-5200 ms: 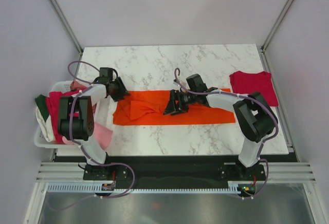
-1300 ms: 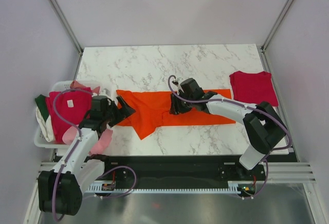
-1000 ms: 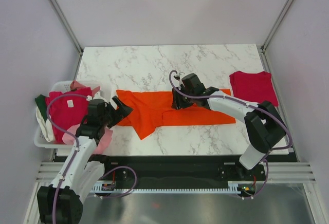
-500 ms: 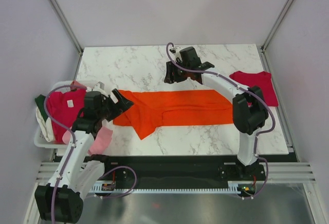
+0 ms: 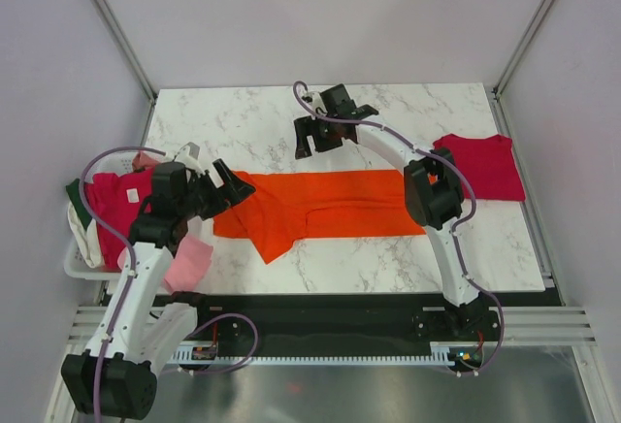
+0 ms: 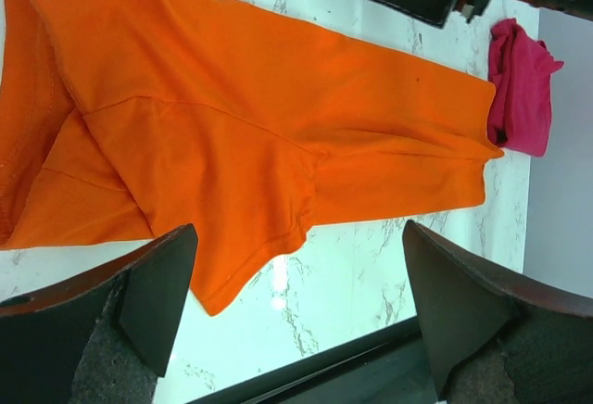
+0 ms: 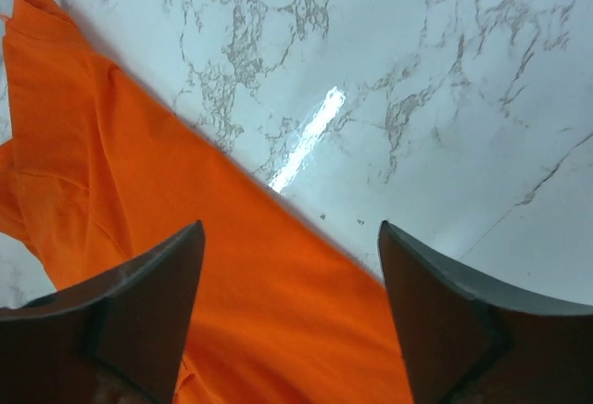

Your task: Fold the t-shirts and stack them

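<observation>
1. Over at the far side of the table (image 5: 427, 103), the right end effector (image 5: 312, 142) now hangs in the air. It is spread wide and holds nothing. A moment ago it was down on the orange shirt (image 5: 340, 205).
2. The left end effector (image 5: 231, 182) has let go too. It is spread and empty, high above the left end of the orange shirt.
3. The orange shirt lies across the middle of the table as a long flat strip. One loose corner sticks out toward the near edge, so it is not neat yet.
4. I think one fold is done and both arms are getting ready for the next one. The strip needs more folds. Then it can go on the red shirt (image 5: 480, 163), which lies close by at the right side.
5. More shirts wait in the basket (image 5: 78, 266) on the left, like a deep red shirt (image 5: 112, 210) and a pink shirt (image 5: 189, 260).
6. A small white tag (image 5: 129, 193) shows on the deep red shirt, but it is too small to read. I see no other words or brands.
</observation>
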Robot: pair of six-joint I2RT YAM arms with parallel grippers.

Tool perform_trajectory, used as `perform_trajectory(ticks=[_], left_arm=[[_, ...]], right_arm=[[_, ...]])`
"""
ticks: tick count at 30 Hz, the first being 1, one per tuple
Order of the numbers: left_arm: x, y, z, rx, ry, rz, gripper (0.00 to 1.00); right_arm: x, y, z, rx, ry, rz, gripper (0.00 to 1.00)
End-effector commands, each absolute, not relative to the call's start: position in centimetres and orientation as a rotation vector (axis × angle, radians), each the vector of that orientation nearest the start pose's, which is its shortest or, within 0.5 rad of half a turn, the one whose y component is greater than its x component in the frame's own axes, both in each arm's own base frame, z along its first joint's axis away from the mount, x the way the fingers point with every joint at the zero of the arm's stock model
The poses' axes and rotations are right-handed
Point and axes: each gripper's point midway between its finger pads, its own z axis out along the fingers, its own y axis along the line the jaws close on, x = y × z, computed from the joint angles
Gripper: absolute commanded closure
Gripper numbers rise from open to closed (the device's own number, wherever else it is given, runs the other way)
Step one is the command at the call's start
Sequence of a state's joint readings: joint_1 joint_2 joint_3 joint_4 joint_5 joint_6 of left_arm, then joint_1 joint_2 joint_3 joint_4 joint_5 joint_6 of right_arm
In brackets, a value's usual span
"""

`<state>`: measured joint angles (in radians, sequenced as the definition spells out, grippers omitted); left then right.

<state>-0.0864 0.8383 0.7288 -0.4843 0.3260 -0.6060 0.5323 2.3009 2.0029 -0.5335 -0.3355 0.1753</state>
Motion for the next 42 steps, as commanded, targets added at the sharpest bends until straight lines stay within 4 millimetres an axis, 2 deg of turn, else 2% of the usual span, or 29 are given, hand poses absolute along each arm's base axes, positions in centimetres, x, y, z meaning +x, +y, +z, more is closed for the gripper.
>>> perform_trajectory(ticks=[1, 3, 5, 6, 8, 9, 10, 12, 13, 15, 26, 31, 41, 42], left_arm=[[26.1, -10.5, 21.5, -0.238, 2.159, -0.741, 0.0], [26.0, -10.3, 22.1, -0.203, 2.166, -0.714, 0.0], [26.0, -10.1, 22.2, -0.167, 2.174, -0.687, 0.0], [26.0, -10.0, 22.5, -0.159, 2.171, -0.677, 0.0], [26.1, -9.7, 22.6, -0.142, 2.166, -0.654, 0.0], [26.1, -9.7, 22.7, -0.137, 2.161, -0.65, 0.0], [26.1, -9.6, 22.8, -0.129, 2.157, -0.642, 0.0], [26.2, -9.5, 23.0, -0.119, 2.151, -0.634, 0.0], [26.2, -9.5, 23.1, -0.107, 2.145, -0.628, 0.0], [26.2, -9.4, 23.3, -0.093, 2.137, -0.617, 0.0], [25.9, -9.5, 22.7, -0.043, 2.147, -0.609, 0.0], [25.9, -9.4, 22.9, -0.043, 2.139, -0.602, 0.0], [25.8, -9.2, 23.2, -0.047, 2.126, -0.596, 0.0], [25.7, -9.2, 23.1, -0.048, 2.127, -0.596, 0.0]], right_arm=[[47.0, 35.7, 10.7, -0.643, 2.361, 0.765, 0.12], [47.2, 35.7, 10.1, -0.639, 2.369, 0.76, 0.06], [47.7, 35.9, 10.2, -0.645, 2.364, 0.751, 0.04], [47.8, 35.9, 9.6, -0.658, 2.371, 0.745, 0.04], [48.2, 36.2, 9.7, -0.669, 2.362, 0.745, 0.09], [48.3, 36.3, 8.7, -0.679, 2.374, 0.746, 0.11], [48.5, 36.6, 9.1, -0.686, 2.362, 0.764, 0.13], [48.6, 37.0, 7.7, -0.696, 2.378, 0.788, 0.14], [48.9, 37.3, 8.0, -0.69, 2.369, 0.803, 0.15], [49.0, 37.6, 7.2, -0.683, 2.381, 0.825, 0.15], [50.1, 37.7, 7.8, -0.623, 2.348, 0.849, 0.18], [49.8, 38.1, 7.7, -0.627, 2.35, 0.92, 0.18], [48.2, 39.6, 5.2, -0.632, 2.407, 1.081, 0.16], [47.9, 39.8, 5.2, -0.637, 2.407, 1.101, 0.19]])
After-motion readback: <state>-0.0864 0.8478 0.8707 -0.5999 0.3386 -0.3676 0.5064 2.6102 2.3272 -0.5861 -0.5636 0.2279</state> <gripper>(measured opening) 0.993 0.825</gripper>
